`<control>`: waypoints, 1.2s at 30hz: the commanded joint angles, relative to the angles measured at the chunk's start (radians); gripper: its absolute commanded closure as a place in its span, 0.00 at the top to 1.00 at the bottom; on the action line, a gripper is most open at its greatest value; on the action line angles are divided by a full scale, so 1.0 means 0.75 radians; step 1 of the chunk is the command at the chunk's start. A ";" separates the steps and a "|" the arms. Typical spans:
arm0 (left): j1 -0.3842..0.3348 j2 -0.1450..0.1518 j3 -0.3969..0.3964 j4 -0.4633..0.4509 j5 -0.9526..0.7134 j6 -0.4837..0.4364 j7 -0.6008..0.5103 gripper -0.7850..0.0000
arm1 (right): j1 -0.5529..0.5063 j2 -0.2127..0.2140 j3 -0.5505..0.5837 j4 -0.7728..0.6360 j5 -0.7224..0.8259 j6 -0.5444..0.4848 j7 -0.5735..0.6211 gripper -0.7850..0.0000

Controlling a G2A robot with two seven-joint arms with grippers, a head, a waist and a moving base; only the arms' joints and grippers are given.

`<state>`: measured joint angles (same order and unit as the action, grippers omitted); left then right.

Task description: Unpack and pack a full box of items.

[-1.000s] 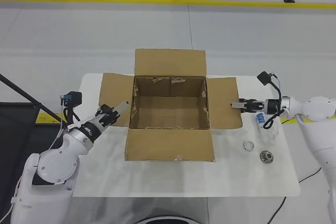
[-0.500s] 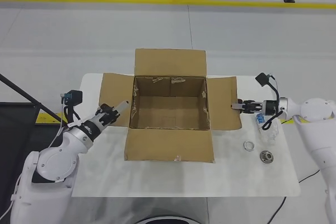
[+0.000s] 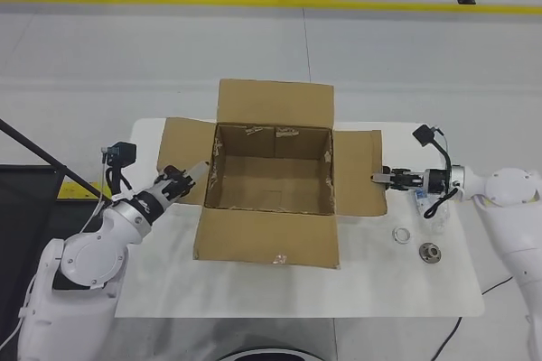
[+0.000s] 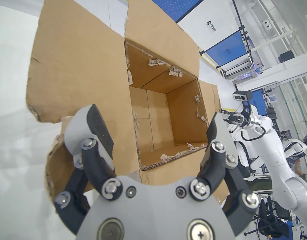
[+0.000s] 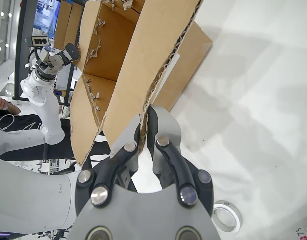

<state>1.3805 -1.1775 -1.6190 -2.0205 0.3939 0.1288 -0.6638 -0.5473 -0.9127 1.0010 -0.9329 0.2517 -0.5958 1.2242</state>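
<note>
The right gripper (image 5: 144,123) is clamped on the edge of the cardboard box's (image 3: 269,236) right flap (image 3: 361,161) on the desk (image 3: 253,293) — the left gripper (image 4: 153,126) gapes wide at the left flap (image 3: 182,146).

Top camera looks down; both wrist cameras face the box (image 3: 271,180) closely from opposite sides

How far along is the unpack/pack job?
Unpacking looks done: the box is open and empty; a metal ring, a dark round part and a clear packet lie on the table. In hand: right gripper shut on the right flap; left gripper open at the left flap. Left: repacking.
</note>
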 commanded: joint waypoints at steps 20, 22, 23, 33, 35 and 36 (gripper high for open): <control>-0.040 0.011 0.039 -0.005 -0.012 0.013 0.012 1.00 | -0.548 0.186 0.536 -0.667 -0.764 -0.130 -0.492 1.00; -0.046 0.011 0.047 -0.008 -0.015 0.009 0.018 1.00 | -0.644 0.200 0.604 -0.763 -0.851 -0.055 -0.532 1.00; -0.048 0.011 0.051 -0.010 -0.020 0.004 0.022 1.00 | -0.644 0.200 0.604 -0.763 -0.851 -0.055 -0.532 1.00; -0.051 0.011 0.061 -0.022 -0.063 -0.034 0.028 1.00 | -0.644 0.200 0.604 -0.763 -0.851 -0.055 -0.532 1.00; -0.051 0.011 0.061 -0.022 -0.063 -0.034 0.028 1.00 | -0.647 0.199 0.603 -0.762 -0.850 -0.049 -0.538 1.00; -0.051 0.011 0.061 -0.022 -0.063 -0.034 0.028 1.00 | -0.654 0.198 0.601 -0.763 -0.855 -0.032 -0.559 1.00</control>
<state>1.3422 -1.1690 -1.5732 -2.0372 0.3467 0.1029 -0.6431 -1.0331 -0.7635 1.4531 -1.5050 -0.3869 -0.6313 0.8195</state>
